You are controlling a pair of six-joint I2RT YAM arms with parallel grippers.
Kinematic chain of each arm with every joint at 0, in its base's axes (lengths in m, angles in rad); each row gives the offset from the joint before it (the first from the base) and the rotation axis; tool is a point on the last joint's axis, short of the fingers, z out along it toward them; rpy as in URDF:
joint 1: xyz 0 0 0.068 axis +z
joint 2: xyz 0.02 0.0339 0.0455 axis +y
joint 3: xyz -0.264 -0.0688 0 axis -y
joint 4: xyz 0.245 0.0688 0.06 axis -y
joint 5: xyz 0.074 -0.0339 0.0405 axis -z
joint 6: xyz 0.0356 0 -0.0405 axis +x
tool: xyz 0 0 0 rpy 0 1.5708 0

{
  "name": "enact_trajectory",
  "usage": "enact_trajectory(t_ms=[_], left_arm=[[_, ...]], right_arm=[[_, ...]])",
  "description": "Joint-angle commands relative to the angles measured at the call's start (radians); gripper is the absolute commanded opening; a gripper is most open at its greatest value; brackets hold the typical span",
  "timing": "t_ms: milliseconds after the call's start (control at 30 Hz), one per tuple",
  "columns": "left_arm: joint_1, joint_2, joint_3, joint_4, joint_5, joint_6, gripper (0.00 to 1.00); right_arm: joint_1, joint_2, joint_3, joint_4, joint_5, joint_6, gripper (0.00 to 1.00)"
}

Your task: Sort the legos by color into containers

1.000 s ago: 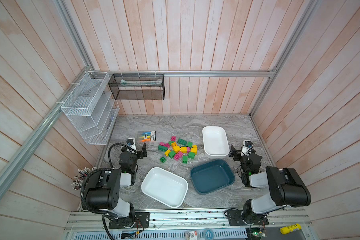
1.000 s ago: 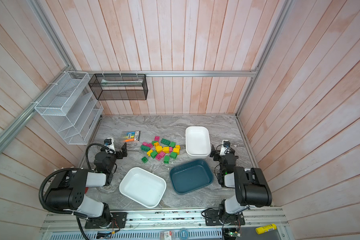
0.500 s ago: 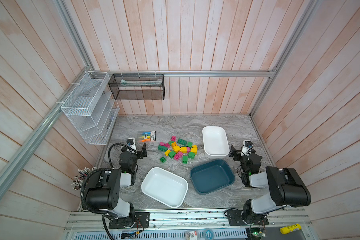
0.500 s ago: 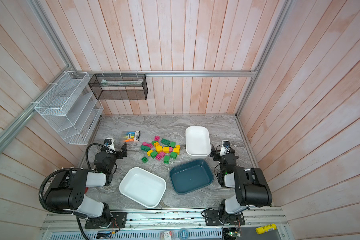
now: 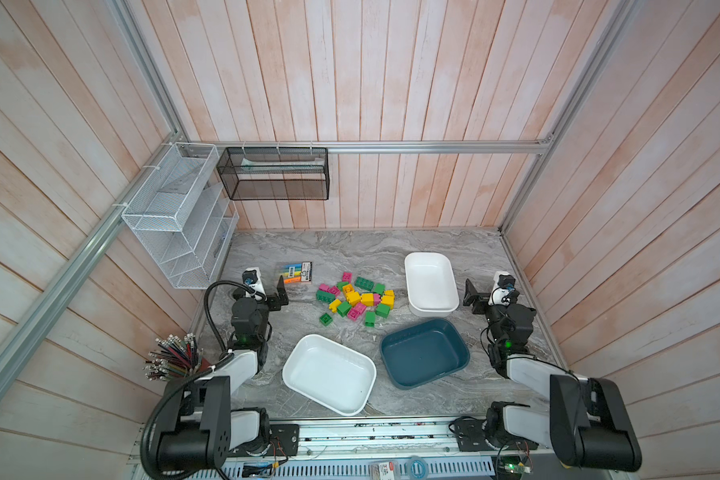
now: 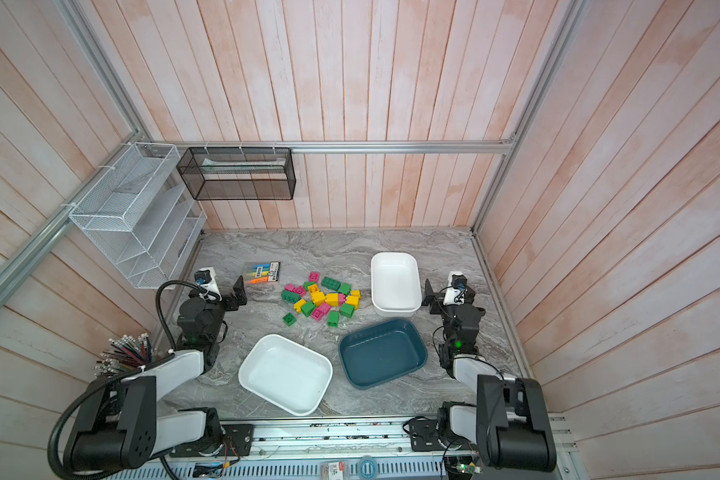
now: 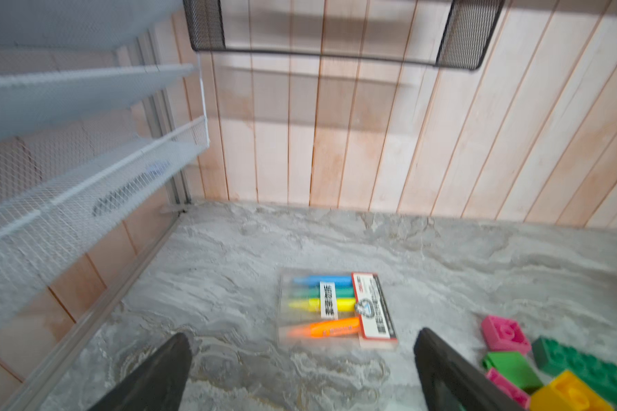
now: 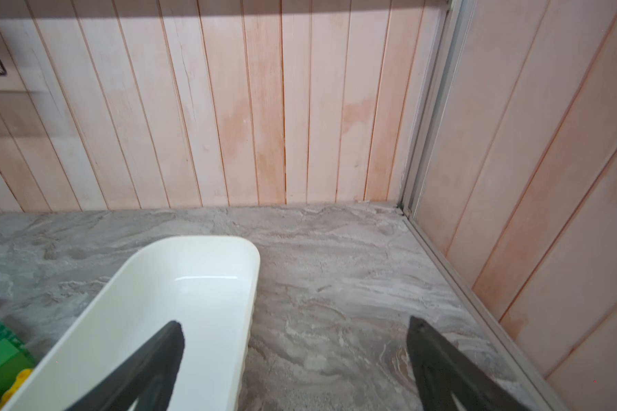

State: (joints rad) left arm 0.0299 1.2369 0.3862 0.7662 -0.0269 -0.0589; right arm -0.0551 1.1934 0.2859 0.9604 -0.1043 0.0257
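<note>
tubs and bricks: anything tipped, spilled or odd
Nothing spilled or tipped. The teal tub, far white tub and near white tub sit upright and empty; the near one lies most askew. A highlighter pack lies beside the bricks.

1. Tabletop (image 5: pixel 350 249): grey marble-look surface, veined, matt.
2. Walls (image 5: pixel 391 83): whitewashed wood planks, matt, grain showing.
3. Legos (image 5: pixel 366 298): smooth plastic, slight sheen.
4. White containers (image 5: pixel 429 274): glossy plastic; teal container (image 5: pixel 425 357): duller plastic.
5. Baskets (image 5: pixel 163 195), upper left of frame: coated metal mesh.
6. Highlighter pack (image 7: pixel 335 309): clear glossy plastic sleeve.
7. Frame rails (image 5: pixel 433 146): bare brushed-look metal.
</note>
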Motion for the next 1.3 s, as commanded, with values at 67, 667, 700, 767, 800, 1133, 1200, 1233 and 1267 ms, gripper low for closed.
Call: enact_trajectory(t_ms=[67,667,700,767,800,1133,1200,1233,1267], left_arm=[[-0.003,-0.119,0.138,-0.381,-0.055,-0.177,1.0],[-0.333,0.035,0.543,-1.108,-0.045,-0.699,0.99],[-0.349,0.054,0.553,-1.119,-0.057,-0.729,0.98],[-0.373,0.092,0.568,-1.13,-0.088,-0.801,0.95],[-0.377,0.104,0.568,-1.128,-0.098,-0.83,0.94],[-0.429,0.336,0.652,-1.137,-0.182,-1.074,0.8],[-0.432,0.38,0.669,-1.136,-0.185,-1.105,0.77],[-0.432,0.405,0.68,-1.133,-0.185,-1.115,0.76],[-0.433,0.43,0.693,-1.128,-0.181,-1.12,0.76]], right_arm=[[0.001,-0.133,0.109,-0.333,-0.122,0.018,0.98],[0.205,-0.082,0.516,-0.95,-0.513,-0.019,0.98],[0.23,-0.067,0.531,-0.964,-0.51,-0.025,0.98],[0.28,-0.036,0.562,-0.984,-0.5,-0.036,0.98],[0.3,-0.025,0.573,-0.989,-0.493,-0.04,0.98],[0.403,0.083,0.621,-0.978,-0.462,-0.055,0.98],[0.404,0.092,0.62,-0.978,-0.457,-0.056,0.98],[0.404,0.098,0.618,-0.977,-0.454,-0.059,0.98],[0.404,0.101,0.618,-0.978,-0.452,-0.058,0.98]])
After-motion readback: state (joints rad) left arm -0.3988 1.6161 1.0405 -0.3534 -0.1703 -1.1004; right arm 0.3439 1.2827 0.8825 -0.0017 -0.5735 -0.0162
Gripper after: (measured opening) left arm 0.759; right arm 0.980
